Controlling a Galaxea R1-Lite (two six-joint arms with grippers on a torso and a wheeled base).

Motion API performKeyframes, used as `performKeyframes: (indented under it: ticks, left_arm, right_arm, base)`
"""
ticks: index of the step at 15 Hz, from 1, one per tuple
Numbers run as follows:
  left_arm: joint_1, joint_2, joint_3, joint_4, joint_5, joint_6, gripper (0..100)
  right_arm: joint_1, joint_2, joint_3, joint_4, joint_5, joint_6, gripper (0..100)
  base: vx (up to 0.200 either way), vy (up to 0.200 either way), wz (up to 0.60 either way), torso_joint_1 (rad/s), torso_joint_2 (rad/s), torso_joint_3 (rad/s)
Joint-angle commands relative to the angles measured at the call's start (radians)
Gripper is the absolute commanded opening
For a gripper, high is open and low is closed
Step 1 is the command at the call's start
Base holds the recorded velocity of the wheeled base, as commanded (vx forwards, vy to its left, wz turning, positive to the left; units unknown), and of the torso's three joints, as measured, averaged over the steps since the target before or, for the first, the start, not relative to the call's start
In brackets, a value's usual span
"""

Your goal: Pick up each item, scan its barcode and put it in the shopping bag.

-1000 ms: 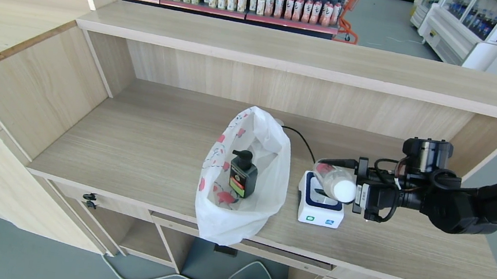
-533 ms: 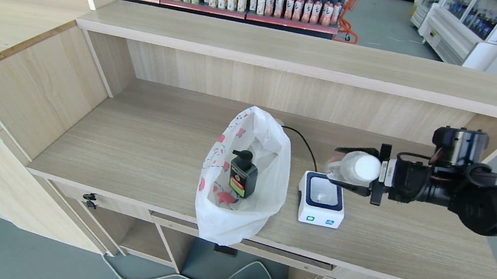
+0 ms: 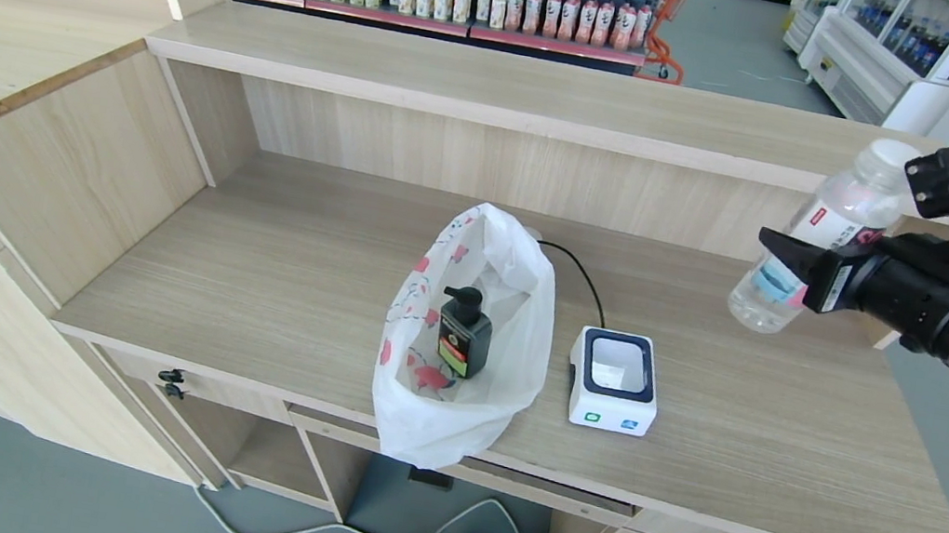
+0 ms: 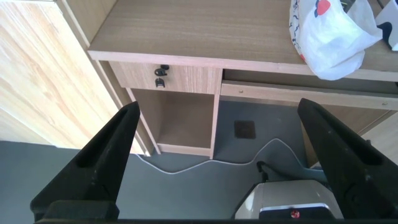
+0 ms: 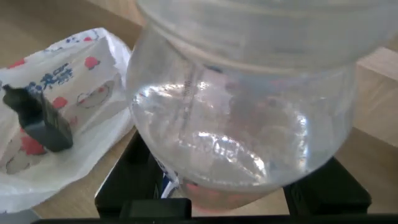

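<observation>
Your right gripper [image 3: 791, 259], clamped on the bottle [image 3: 838, 222], now holds it up and rightward, no longer over the scanner [image 3: 614, 379]. Scan probably done; the bag [image 3: 503, 388] is next. Left gripper [image 4: 217, 165] stands wide.

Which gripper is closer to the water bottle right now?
Right. The right gripper holds the water bottle up in its jaws; the left gripper is held up in front of the counter.

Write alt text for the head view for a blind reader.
The right gripper holds a clear water bottle above the right end of the wooden counter. On it sit a white scanner and, to its left, an open shopping bag containing a black pump bottle.
</observation>
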Motion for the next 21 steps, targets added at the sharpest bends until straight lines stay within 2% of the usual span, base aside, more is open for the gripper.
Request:
performKeyframes:
  ticks: [1,4,11,16,21]
  left_arm:
    - [0.000,0.000,0.000,0.000,0.000,0.000,100]
    - [0.000,0.000,0.000,0.000,0.000,0.000,100]
    - [0.000,0.000,0.000,0.000,0.000,0.003,100]
    - [0.000,0.000,0.000,0.000,0.000,0.004,100]
    - [0.000,0.000,0.000,0.000,0.000,0.003,100]
  right_arm:
    - [0.009,-0.009,0.041,-0.045,-0.031,0.052,0]
    - [0.048,0.018,0.055,-0.081,-0.034,0.135,0]
    - [0.091,0.049,0.055,-0.103,-0.034,0.133,0]
    - [0.092,0.092,0.045,-0.173,-0.034,0.127,0]
    - [0.094,0.106,0.045,-0.175,-0.034,0.127,0]
  base:
    - [0.000,0.000,0.00,0.000,0.00,0.000]
    - [0.000,0.000,0.00,0.000,0.00,0.000]
    - [0.000,0.000,0.00,0.000,0.00,0.000]
    - [0.000,0.000,0.00,0.000,0.00,0.000]
    - [0.000,0.000,0.00,0.000,0.00,0.000]
